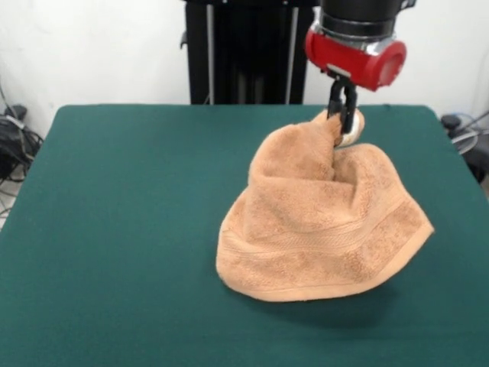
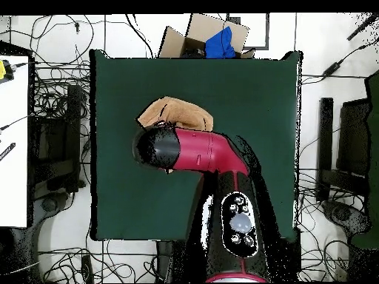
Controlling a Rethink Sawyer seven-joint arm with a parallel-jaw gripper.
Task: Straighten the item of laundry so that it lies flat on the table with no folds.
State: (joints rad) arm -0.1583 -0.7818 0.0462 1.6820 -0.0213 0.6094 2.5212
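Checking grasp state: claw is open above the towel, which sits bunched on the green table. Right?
Not quite. In the front view the claw is shut on the towel, pinching its raised top. The towel hangs from the claw over the green table, not bunched on it.

The small orange-tan terry-cloth towel [image 1: 321, 222] has one even colour, with woven border bands of the same orange-tan along its lower edge. The large table [image 1: 122, 229] wears a plain dark green cloth without any pattern. The gripper [image 1: 343, 122] is black, under a bright red and silver wrist of the arm [image 2: 203, 151], which is red and black.
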